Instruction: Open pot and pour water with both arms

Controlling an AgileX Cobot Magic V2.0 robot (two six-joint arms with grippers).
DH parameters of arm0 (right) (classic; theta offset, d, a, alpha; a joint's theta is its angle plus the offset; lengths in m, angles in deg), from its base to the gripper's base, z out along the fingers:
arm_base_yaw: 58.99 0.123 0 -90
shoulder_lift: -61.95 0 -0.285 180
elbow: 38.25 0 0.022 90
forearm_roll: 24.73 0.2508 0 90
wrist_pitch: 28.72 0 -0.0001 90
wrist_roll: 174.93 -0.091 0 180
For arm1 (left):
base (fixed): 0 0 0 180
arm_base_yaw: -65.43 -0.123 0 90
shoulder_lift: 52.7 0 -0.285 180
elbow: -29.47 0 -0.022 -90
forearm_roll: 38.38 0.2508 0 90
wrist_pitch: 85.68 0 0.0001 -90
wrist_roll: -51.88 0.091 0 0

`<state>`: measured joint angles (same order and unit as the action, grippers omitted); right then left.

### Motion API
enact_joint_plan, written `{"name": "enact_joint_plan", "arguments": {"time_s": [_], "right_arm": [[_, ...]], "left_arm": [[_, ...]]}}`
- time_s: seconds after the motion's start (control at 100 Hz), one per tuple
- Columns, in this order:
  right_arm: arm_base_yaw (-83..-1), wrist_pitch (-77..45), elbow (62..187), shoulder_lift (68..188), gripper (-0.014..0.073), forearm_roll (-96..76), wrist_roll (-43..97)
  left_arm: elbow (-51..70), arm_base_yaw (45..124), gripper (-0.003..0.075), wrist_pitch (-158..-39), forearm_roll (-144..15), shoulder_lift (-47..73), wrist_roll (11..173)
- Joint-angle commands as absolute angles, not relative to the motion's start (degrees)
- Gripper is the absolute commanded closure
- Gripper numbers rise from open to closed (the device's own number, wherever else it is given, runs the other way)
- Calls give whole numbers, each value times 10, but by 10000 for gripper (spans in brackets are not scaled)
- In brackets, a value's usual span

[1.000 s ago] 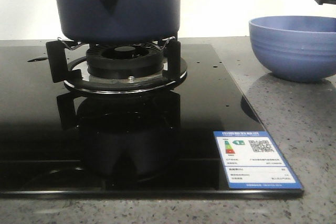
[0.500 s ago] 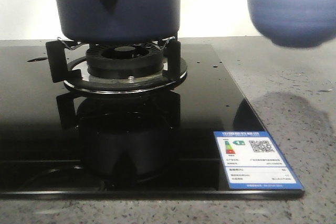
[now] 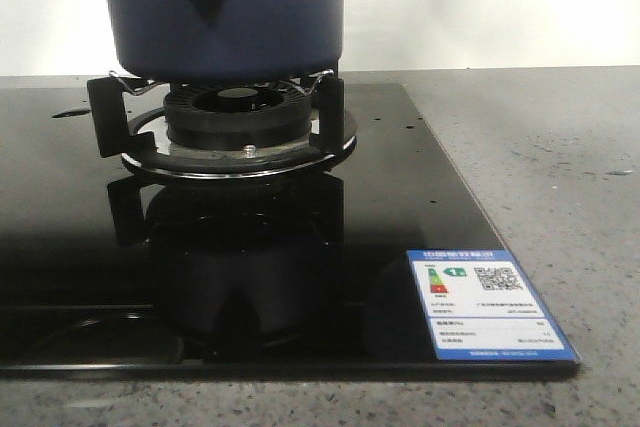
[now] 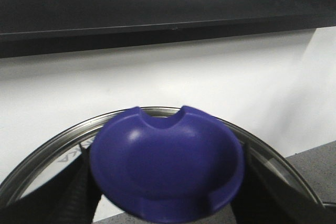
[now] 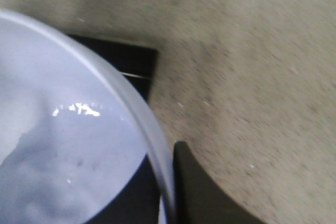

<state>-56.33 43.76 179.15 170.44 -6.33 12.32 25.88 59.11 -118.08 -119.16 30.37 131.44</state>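
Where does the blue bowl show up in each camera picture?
Front view: not in it.
Left wrist view: not in it; only the lid.
Right wrist view: the bowl is close up, filling much of the picture, with a finger at its rim.
Shared landmark: the grey counter, in all three views.

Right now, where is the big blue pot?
The pot sits on the stove burner, at the upper left of the front view, on the black cooktop and well back from the label sticker.
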Motion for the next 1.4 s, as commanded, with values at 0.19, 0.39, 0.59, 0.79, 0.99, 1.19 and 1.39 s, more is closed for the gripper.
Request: {"name": "enact_joint_plan", "arguments": {"time_s": [0.19,0.39,0.59,0.79,0.99,1.19,1.39], "right_arm": [[-478,444,1949,1757,635,-32,103],[-425,428,2000,1799,635,-32,103],[-398,355,2001,1807,635,-32,104],[-393,321,1999,1810,635,-31,117],[-393,278,1998,1812,635,-31,131],[-388,247,1998,1812,635,-31,140],[-374,208,1998,1812,635,-31,159]], "left_arm": [[282,590,396,-1137,-1228,283,1308],[282,590,396,-1127,-1228,283,1308],[282,590,396,-1126,-1228,283,1308],[282,590,396,-1126,-1228,283,1308],[282,590,396,-1126,-1228,283,1308],[282,590,396,-1128,-1228,283,1308],[282,590,396,-1130,-1228,283,1308]]}}
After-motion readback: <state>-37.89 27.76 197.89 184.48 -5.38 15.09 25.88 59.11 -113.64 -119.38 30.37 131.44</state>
